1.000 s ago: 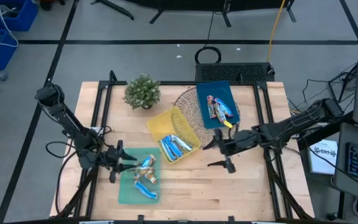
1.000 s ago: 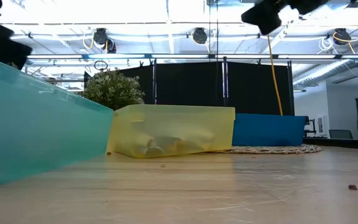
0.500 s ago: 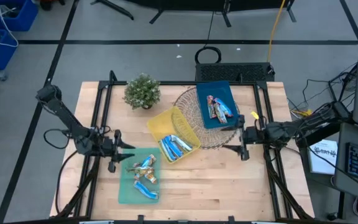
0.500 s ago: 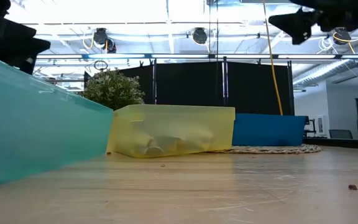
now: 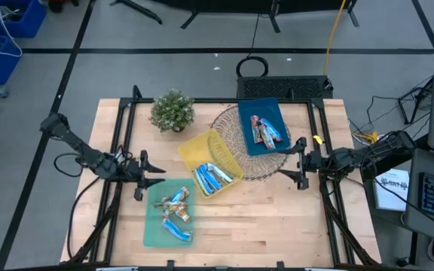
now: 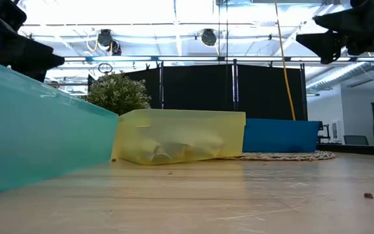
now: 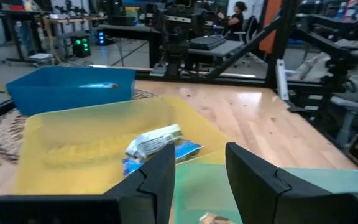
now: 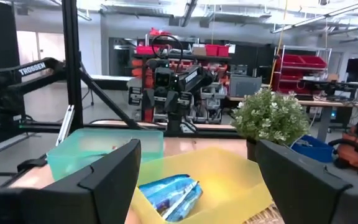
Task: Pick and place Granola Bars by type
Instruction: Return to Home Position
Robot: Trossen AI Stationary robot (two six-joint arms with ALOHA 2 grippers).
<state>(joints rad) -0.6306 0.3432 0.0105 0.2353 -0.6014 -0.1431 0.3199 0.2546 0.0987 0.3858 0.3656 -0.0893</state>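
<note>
The Granola Bars lie sorted in three trays. Gold-brown bars and a blue one [image 5: 176,208] lie in the green tray [image 5: 151,229]. Blue-and-white bars [image 5: 211,178] lie in the yellow tray [image 5: 194,149], also seen in the left wrist view [image 7: 157,146] and the right wrist view [image 8: 169,190]. Blue-and-red bars [image 5: 266,130] lie in the blue tray [image 5: 268,107]. My left gripper [image 5: 141,175] hangs open just beyond the green tray's far left corner, pointing level toward the yellow tray [image 7: 86,140]. My right gripper [image 5: 301,162] hangs open near the table's right edge, nothing between its fingers.
A potted plant [image 5: 172,110] stands at the far left. A round woven mat [image 5: 232,128] lies under the blue and yellow trays. Black frame rails [image 5: 119,143] run along both table sides. Bare wood [image 5: 270,226] lies at the near right.
My right gripper has drawn back from the table's middle toward the right edge, tipping up nearer level and staying open. My left gripper has pulled off the green tray's left edge toward the far side, rolling a little. No bar has moved.
</note>
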